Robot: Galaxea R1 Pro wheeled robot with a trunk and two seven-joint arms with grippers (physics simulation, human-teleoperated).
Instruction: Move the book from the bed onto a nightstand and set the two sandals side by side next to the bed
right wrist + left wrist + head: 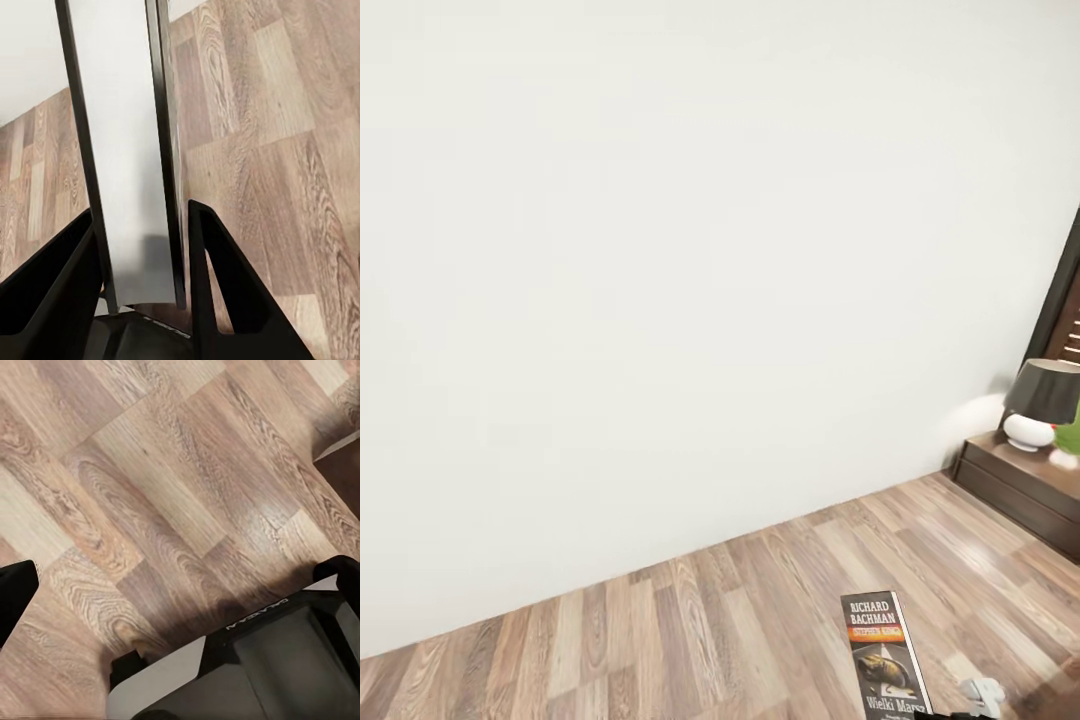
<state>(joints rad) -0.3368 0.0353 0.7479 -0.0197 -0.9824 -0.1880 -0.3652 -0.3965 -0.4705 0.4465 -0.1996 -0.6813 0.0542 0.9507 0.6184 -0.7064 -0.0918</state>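
The right claw (142, 247) grips the thin dark book (882, 655), white "RICHARD BACHMAN" lettering, orange band.

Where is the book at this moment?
The book is held upright off the floor in the right gripper, low and right of centre in the head view, with the nightstand further right by the wall.

The book (884, 655) carried on its dark cover white lettering "RICHARD BACHMAN"; an orange band beneath held small print too fine to read, and "Wielki Mars" stood near the cover's lower edge, cut off there.
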